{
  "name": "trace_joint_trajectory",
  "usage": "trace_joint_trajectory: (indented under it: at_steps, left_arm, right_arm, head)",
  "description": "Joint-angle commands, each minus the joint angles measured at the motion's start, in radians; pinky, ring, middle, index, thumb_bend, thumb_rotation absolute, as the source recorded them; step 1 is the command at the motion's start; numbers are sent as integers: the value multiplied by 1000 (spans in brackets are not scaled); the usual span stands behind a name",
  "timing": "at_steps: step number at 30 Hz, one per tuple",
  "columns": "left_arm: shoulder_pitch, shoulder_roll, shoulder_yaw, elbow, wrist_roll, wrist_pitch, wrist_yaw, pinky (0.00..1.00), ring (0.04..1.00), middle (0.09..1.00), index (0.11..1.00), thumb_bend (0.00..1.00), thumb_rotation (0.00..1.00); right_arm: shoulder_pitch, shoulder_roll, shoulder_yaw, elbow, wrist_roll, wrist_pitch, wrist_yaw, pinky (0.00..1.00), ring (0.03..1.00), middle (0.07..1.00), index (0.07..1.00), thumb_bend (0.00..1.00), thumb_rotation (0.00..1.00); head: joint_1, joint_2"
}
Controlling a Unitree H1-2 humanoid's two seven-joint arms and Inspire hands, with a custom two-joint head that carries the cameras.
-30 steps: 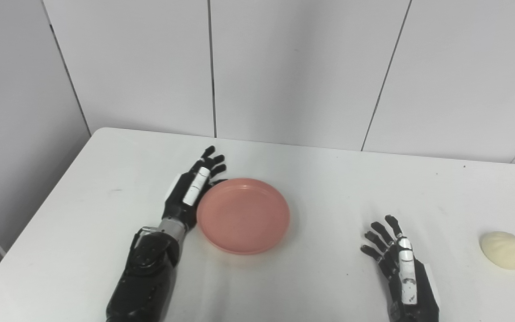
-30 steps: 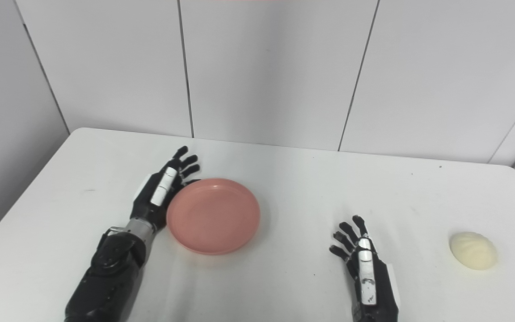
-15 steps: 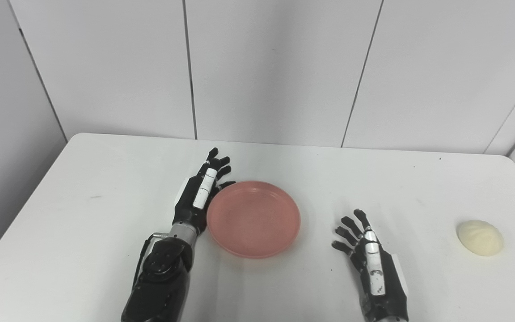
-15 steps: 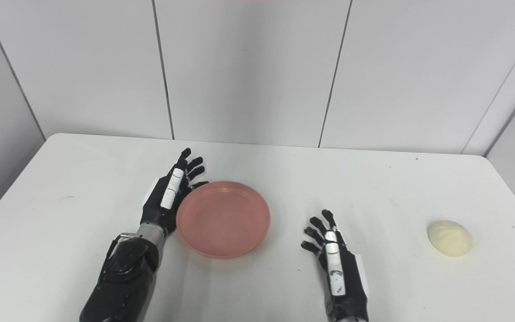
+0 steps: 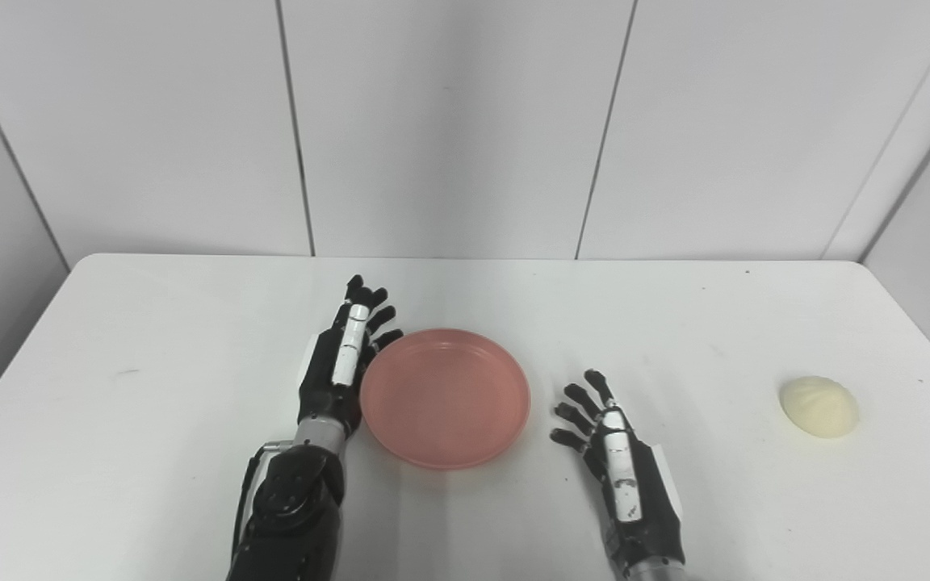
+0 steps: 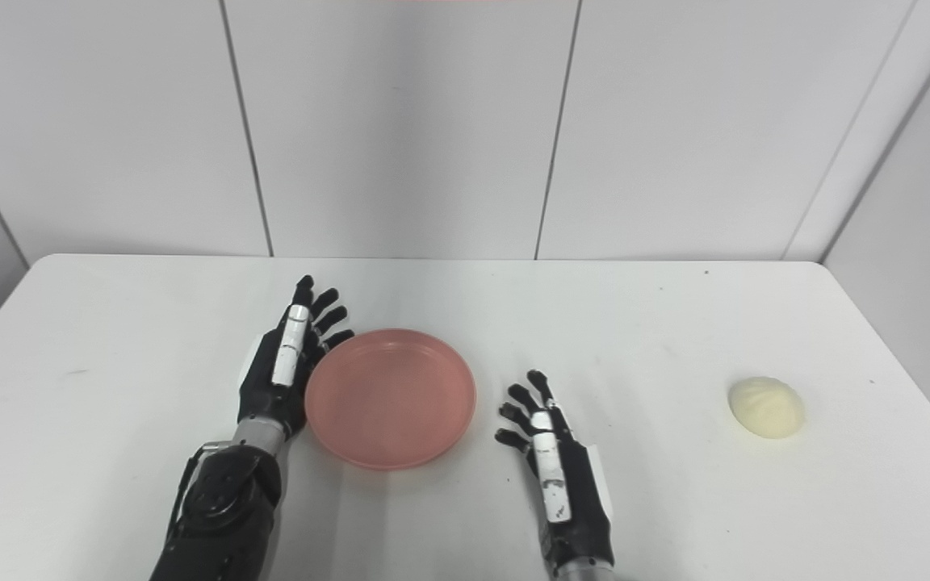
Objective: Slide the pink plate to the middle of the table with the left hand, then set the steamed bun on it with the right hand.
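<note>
pink plate against left fingers

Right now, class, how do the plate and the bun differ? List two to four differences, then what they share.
Colour: the plate is pink, the bun creamy white.
Shape: the plate is a flat, shallow disc; the bun is a small dome.
Place: the plate lies near mid-table, the bun far off to the right.
Contact: the left hand rests against the plate's edge; the right hand is well short of the bun.
Both rest on the white table.
</note>
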State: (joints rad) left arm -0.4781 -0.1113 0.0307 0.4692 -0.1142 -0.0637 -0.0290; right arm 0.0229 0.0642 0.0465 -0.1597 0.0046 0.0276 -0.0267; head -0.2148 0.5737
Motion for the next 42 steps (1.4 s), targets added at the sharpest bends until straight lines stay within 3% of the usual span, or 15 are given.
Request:
trace_joint_trajectory:
  at_steps: [1,4,7,9,11,16,18,21,22,24,28,33,35,37,42]
  left_arm:
    - [9,12,4,-10,-8,20,-8,808,904,928,1000,696,869]
    - [20,14,12,-21,-26,26,-18,801,904,933,1000,679,853]
    - [21,17,19,-18,-35,25,-23,785,901,939,1000,688,842]
    - [20,17,24,-13,-39,25,-27,789,902,942,1000,695,836]
    - [18,19,25,-4,-40,23,-29,786,900,945,1000,690,838]
    - [9,21,21,19,-31,16,-31,787,895,932,1000,673,838]
    - [7,19,20,25,-30,14,-30,784,890,928,1000,663,840]
    - [0,16,21,36,-32,8,-26,784,887,928,1000,651,844]
    - [-2,15,21,39,-33,5,-25,783,887,929,1000,663,845]
    - [-5,15,22,47,-33,1,-26,776,887,928,1000,667,846]
    - [-14,12,23,77,-36,-21,-31,781,891,929,1000,669,842]
    - [-21,12,24,99,-31,-39,-24,798,889,928,1000,663,844]
    - [-24,12,26,107,-33,-43,-23,802,887,926,1000,665,841]
    - [-26,13,25,111,-31,-47,-22,798,882,917,1000,664,839]
    - [-30,12,23,126,-29,-59,-24,796,883,913,1000,668,839]
  right_arm:
    - [-13,17,5,-48,-23,-24,-15,743,823,876,924,828,1000]
    - [-29,14,-10,-61,-51,-59,-39,748,832,883,934,842,1000]
    - [-57,-35,-24,-51,-149,-129,-66,749,841,897,941,837,1000]
    - [-96,-108,-40,-51,-277,-189,-96,740,845,901,943,804,1000]
    - [-128,-145,-59,-121,-348,-156,-97,740,842,901,947,843,964]
    - [-205,-200,-120,-335,-356,79,-27,679,839,902,953,811,933]
    - [-221,-230,-136,-377,-371,138,0,672,826,906,950,784,897]
    - [-272,-319,-164,-440,-409,251,76,641,826,892,935,817,842]
    - [-289,-351,-171,-455,-424,286,102,636,822,884,922,840,766]
    - [-323,-418,-189,-473,-438,351,153,628,819,887,925,852,715]
    - [-368,-583,-206,-457,-500,422,256,643,814,888,916,845,641]
    - [-401,-723,-249,-408,-581,442,437,655,834,883,882,897,542]
    - [-415,-751,-262,-388,-612,442,519,634,836,887,873,911,525]
    - [-430,-776,-273,-364,-620,442,601,674,864,897,855,923,452]
    - [-471,-830,-250,-280,-695,442,785,673,853,901,855,947,406]
  head:
    - [-17,1]
    - [-35,0]
    - [-43,0]
    - [-54,-3]
    - [-56,-4]
    - [-66,-8]
    - [-67,-9]
    - [-71,-14]
    - [-71,-14]
    - [-71,-16]
    - [-64,-30]
    - [-66,-33]
    - [-69,-35]
    - [-69,-35]
    - [-73,-42]
